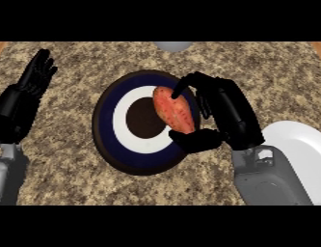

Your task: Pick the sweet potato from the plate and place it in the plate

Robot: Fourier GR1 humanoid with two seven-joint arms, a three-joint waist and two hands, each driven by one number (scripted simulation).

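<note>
My right hand (216, 116) is wrapped around the reddish-orange, elongated sweet potato (173, 110), with my fingers curling over its upper end and my thumb coming in under its lower end. So that hand is closed on the potato, not spread. The potato's long axis runs roughly up and down the head view, tilted a little, and it lies just to the left of my palm, over the right half of the round dark plate with navy and white rings (120, 144). I cannot tell whether it is lifted clear of that plate or resting on it.

The plain white round plate (309, 154) sits to the right, beside my right forearm and nearer the lower edge of the view, well apart from the ringed plate. I judge that the coming move is a carry rightward and back toward me, and my right hand is plainly the nearer one for it.

My left hand (31, 84) rests open at the left of the view, fingers straight and pointing up, touching nothing, on the speckled brown granite counter (70, 183) side.
</note>
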